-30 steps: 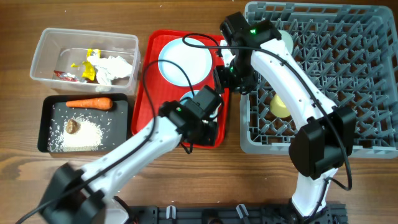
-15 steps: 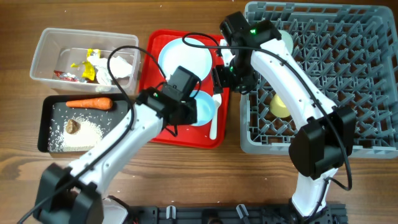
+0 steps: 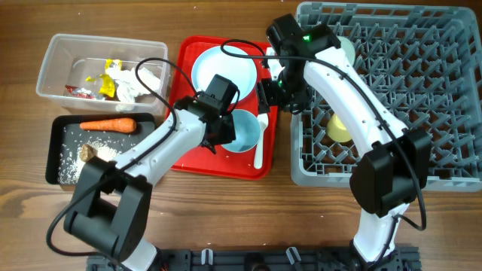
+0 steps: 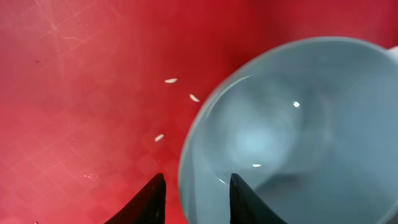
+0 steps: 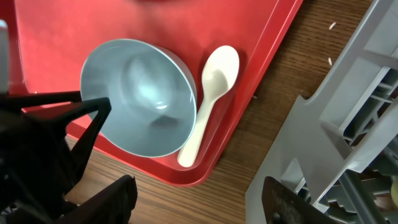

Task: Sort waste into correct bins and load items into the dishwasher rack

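Wood tabletop [image 3: 301,218] bears a red tray [image 4: 74,74]; left pincer [image 4: 196,186], spread, straddles the rim of a bowl [image 4: 280,137]; right pincer [image 5: 199,186] spread too.

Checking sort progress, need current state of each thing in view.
bowl: upright on red tray
left tool: open, straddling bowl rim
right tool: open, empty
white spoon: lying beside bowl
plate: flat on red tray
yellow cup: in dishwasher rack
carrot: in black tray
tissue: in clear tub
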Robot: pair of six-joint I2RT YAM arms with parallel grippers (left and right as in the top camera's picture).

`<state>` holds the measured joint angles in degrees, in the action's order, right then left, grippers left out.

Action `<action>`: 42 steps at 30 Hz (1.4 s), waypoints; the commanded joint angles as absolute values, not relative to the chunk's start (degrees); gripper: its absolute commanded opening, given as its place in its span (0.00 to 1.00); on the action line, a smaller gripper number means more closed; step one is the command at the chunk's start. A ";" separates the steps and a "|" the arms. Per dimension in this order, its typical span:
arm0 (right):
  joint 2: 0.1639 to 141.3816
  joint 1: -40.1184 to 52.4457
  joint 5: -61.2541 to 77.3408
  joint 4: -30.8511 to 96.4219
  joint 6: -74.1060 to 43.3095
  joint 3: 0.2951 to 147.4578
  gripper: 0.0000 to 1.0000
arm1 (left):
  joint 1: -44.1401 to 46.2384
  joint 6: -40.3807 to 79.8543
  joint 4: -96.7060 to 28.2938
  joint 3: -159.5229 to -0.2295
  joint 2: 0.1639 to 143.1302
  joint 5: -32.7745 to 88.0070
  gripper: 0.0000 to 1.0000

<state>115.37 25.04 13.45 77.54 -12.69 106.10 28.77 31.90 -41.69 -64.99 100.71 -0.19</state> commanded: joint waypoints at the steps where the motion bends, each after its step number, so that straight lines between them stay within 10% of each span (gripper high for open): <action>1: 114.54 25.12 12.93 77.38 -12.01 105.41 0.67 | 28.42 32.67 -41.52 -65.04 102.02 -1.17 0.28; 10: 114.54 25.12 12.93 77.43 -12.01 105.41 0.67 | 28.42 32.64 -41.34 -65.04 102.02 -1.17 0.04; 42: 114.54 25.12 12.97 77.14 -12.08 105.41 0.66 | 28.42 31.79 -48.01 -65.06 84.77 -1.15 0.04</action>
